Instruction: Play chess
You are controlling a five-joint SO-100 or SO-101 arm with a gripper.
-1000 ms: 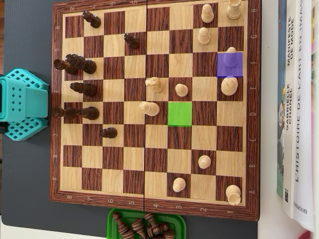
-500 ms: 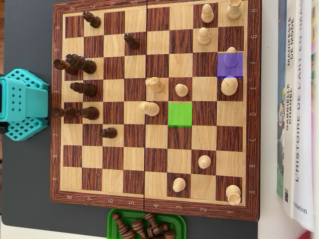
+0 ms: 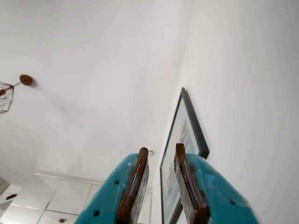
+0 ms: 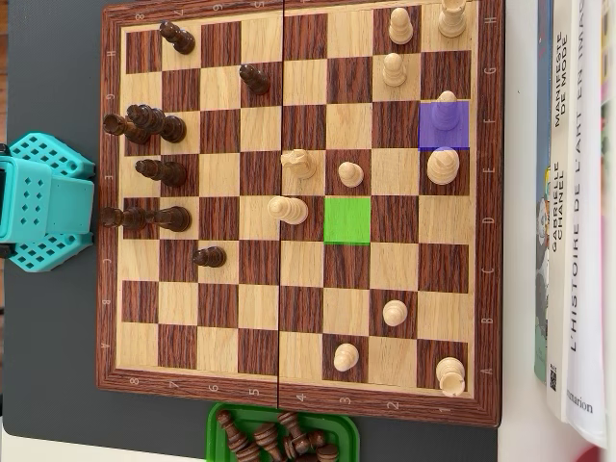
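Jaws of gripper [image 3: 161, 151] slightly apart, empty, aimed upward, w/ chessboard [image 4: 298, 409] unseen.

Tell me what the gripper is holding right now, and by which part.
Nothing is held. In the wrist view the gripper points up at the wall and ceiling, its fingers slightly apart with only empty space between them. The arm sits off the chessboard.

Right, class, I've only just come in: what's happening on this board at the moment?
A chess game is under way, but nothing is being handled. The teal arm sits off the chessboard's left edge in the overhead view. Its gripper points up at the ceiling, jaws slightly apart and empty. A purple highlight marks a light piece near the right edge, and a green highlight marks an empty square mid-board. Captured dark pieces lie in a green tray below.
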